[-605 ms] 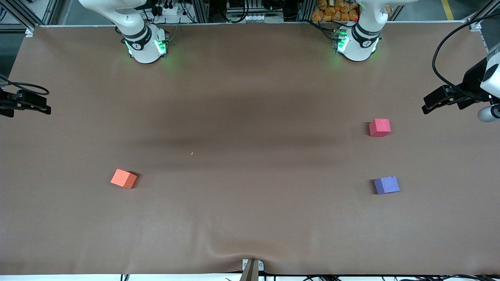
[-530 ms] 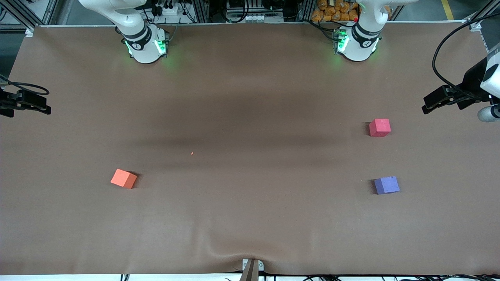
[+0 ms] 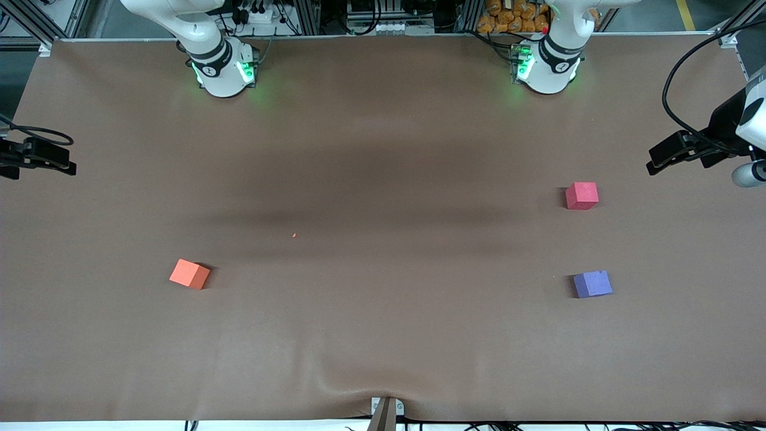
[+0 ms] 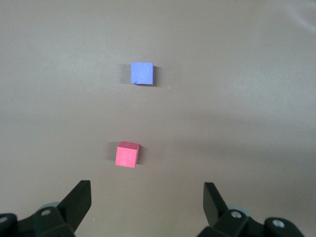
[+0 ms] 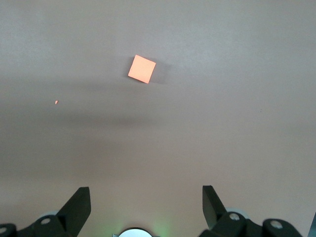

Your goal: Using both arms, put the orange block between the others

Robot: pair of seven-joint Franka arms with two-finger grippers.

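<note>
The orange block (image 3: 190,274) lies alone on the brown table toward the right arm's end; the right wrist view shows the orange block (image 5: 141,69) from high above. The others stand toward the left arm's end: a pinkish-red cube (image 3: 581,196) and, nearer the front camera, a purple-blue cube (image 3: 592,284), with a gap between them. The left wrist view shows the pinkish-red cube (image 4: 127,154) and the purple-blue cube (image 4: 142,73). My left gripper (image 4: 147,190) hangs open and empty, high over its end of the table (image 3: 670,152). My right gripper (image 5: 145,195) is open and empty, high over its end (image 3: 42,160).
The arms' green-lit bases (image 3: 224,72) (image 3: 546,69) stand along the table's back edge. A tiny orange speck (image 3: 294,235) lies mid-table. The brown cover wrinkles near a clamp (image 3: 383,412) at the front edge.
My right gripper has shifted very slightly toward its end of the table. The blocks and the left gripper have not moved.
</note>
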